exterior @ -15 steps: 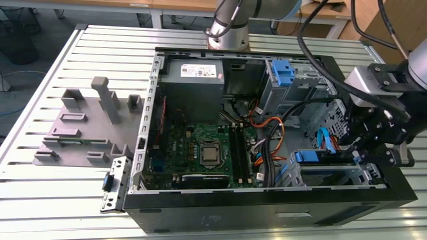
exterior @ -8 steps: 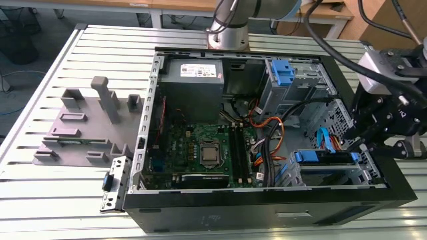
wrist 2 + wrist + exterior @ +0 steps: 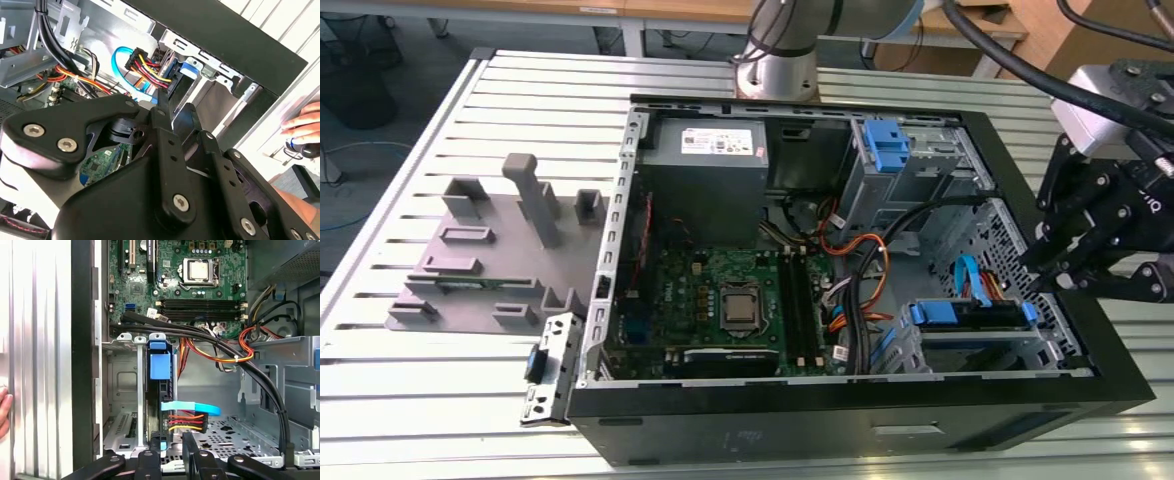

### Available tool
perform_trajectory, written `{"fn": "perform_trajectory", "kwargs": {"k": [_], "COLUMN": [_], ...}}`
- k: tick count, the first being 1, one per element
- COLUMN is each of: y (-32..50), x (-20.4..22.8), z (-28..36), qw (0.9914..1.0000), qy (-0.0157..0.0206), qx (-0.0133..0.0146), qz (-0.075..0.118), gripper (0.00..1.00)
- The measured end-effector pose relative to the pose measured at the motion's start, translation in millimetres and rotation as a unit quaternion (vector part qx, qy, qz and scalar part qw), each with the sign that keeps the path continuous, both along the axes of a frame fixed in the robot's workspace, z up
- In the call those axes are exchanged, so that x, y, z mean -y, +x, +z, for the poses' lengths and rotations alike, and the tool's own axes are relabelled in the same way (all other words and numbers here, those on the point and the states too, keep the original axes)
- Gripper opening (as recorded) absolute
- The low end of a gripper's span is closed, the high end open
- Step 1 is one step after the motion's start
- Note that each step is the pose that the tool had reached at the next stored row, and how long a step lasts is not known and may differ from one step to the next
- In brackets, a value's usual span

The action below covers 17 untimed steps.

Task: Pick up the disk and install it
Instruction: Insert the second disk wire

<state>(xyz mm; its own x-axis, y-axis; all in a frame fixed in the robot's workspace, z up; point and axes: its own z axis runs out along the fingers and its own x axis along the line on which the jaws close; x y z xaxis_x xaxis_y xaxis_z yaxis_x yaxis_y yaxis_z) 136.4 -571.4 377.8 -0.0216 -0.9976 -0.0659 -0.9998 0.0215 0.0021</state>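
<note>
In the exterior view, going left to right, a grey tray of fixtures lies at the left, the open case fills the centre with the motherboard on its floor, and the disk sits in the bay at lower right, cabled. The gripper hovers just beside it at the right edge, fingers spread and empty. Judged from this, a good step means clearing the cables squarely
</note>
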Motion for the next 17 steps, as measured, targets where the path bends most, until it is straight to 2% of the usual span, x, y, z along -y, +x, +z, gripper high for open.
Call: {"fn": "perform_trajectory", "kwargs": {"k": [17], "y": [-1.2], "x": [0.0], "z": [2.0], "qw": [1.00000], "qy": [-0.0001], "qx": [0.0000], "qz": [0.000], "gripper": [0.31]}}
